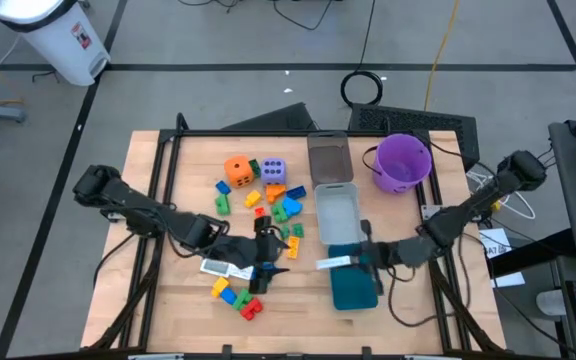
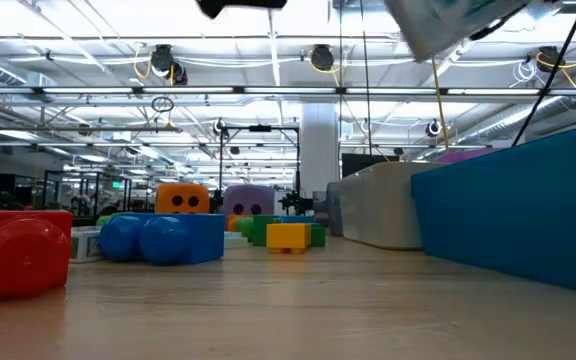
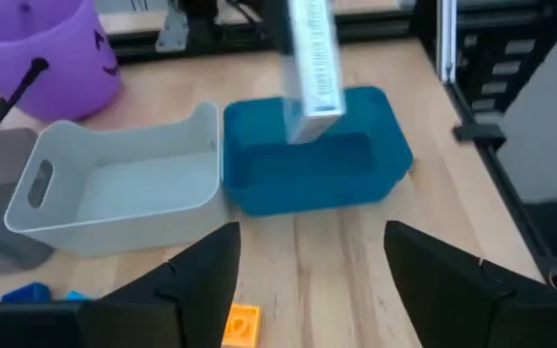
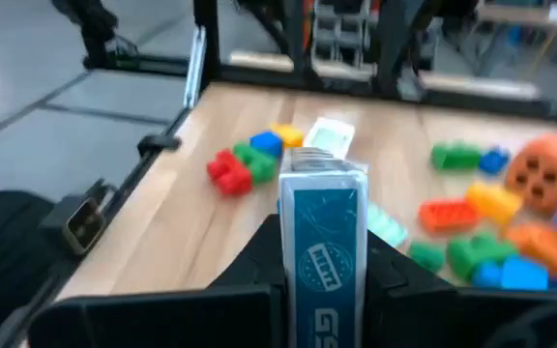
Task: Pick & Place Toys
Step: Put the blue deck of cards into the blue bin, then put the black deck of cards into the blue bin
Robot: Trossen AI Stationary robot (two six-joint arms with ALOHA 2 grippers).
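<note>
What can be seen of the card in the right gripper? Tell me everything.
The card is flat, white-edged, with a blue printed face and white lettering; it looks to be in a hard, clear plastic case. The right gripper is shut on it, holding it on edge in the air by the teal tray's rim. Nothing else touches it.

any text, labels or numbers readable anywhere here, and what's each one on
Card shut in the right gripper: blue face with white print, an oval logo and large letters, perhaps "GS", too blurred to read.
White bin on the floor: red label, too small.
Purple bucket: black marks, not letters.
Nothing else readable.
</note>
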